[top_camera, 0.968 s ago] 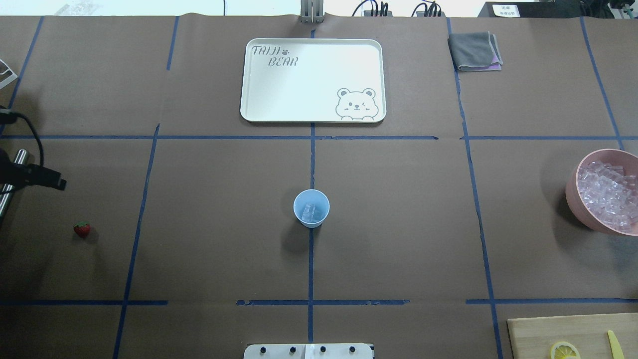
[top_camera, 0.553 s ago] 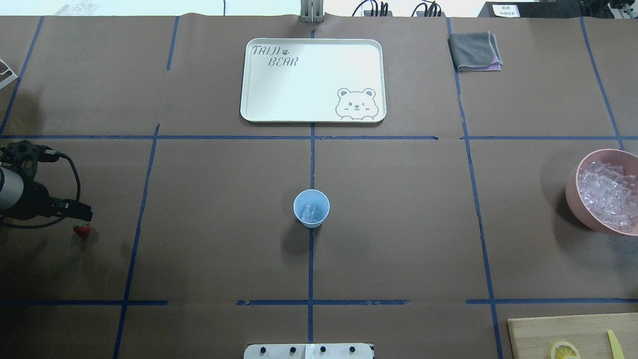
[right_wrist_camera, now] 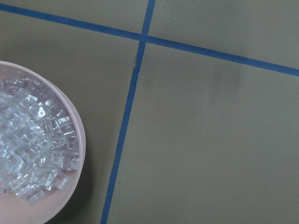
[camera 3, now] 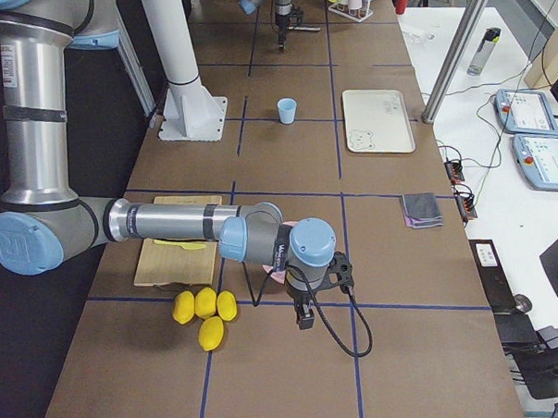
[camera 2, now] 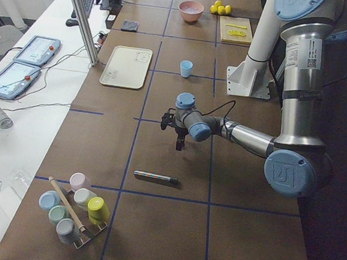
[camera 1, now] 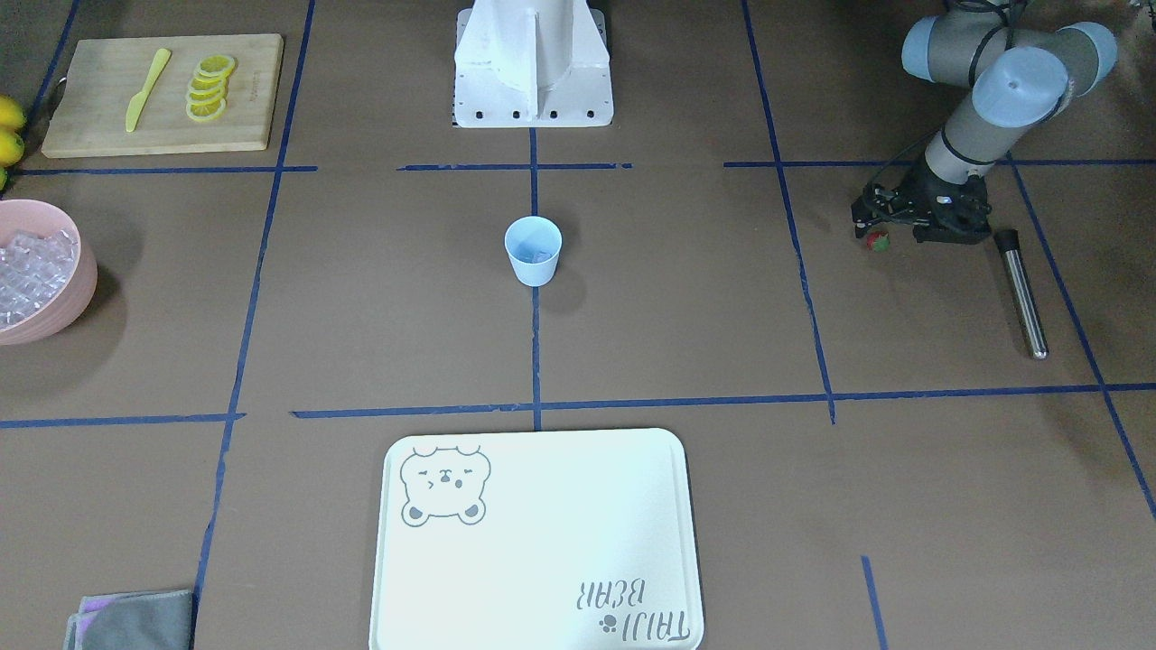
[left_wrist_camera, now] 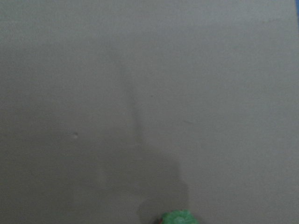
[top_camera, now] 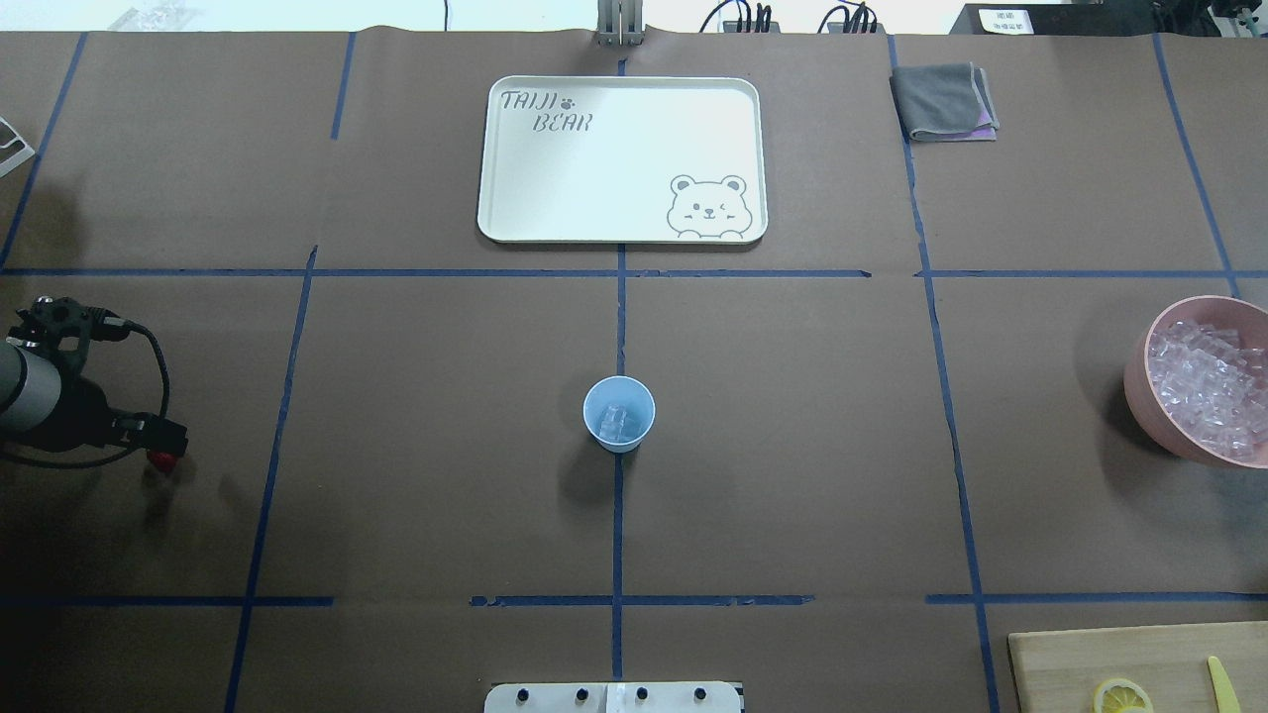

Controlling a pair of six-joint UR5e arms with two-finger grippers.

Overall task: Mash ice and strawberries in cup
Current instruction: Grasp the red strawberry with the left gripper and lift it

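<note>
The light-blue cup [top_camera: 619, 414] stands at the table's centre with a few ice cubes [top_camera: 618, 423] in it; it also shows in the front view [camera 1: 533, 251]. More ice [top_camera: 1207, 384] fills the pink bowl [top_camera: 1139, 381] at the right edge. The red strawberry [camera 1: 876, 240] lies on the table at the far left. My left gripper [camera 1: 874, 221] hangs just over it, jaws apart and pointing down, half covering it in the overhead view [top_camera: 161, 460]. The strawberry's green top [left_wrist_camera: 177, 218] shows in the left wrist view. My right gripper [camera 3: 303, 321] hovers beside the bowl [right_wrist_camera: 70, 140]; its jaws are open.
A metal rod [camera 1: 1020, 293] lies just left of the strawberry. A white bear tray [top_camera: 622, 158] lies at the far centre, a grey cloth [top_camera: 943, 101] at the far right. A cutting board [camera 1: 90, 117] holds lemon slices [camera 1: 208, 86] and a yellow knife [camera 1: 144, 90].
My left arm has swung in from the left edge and come over the strawberry, now partly covering it. The cup, bowl and strawberry have not moved.
</note>
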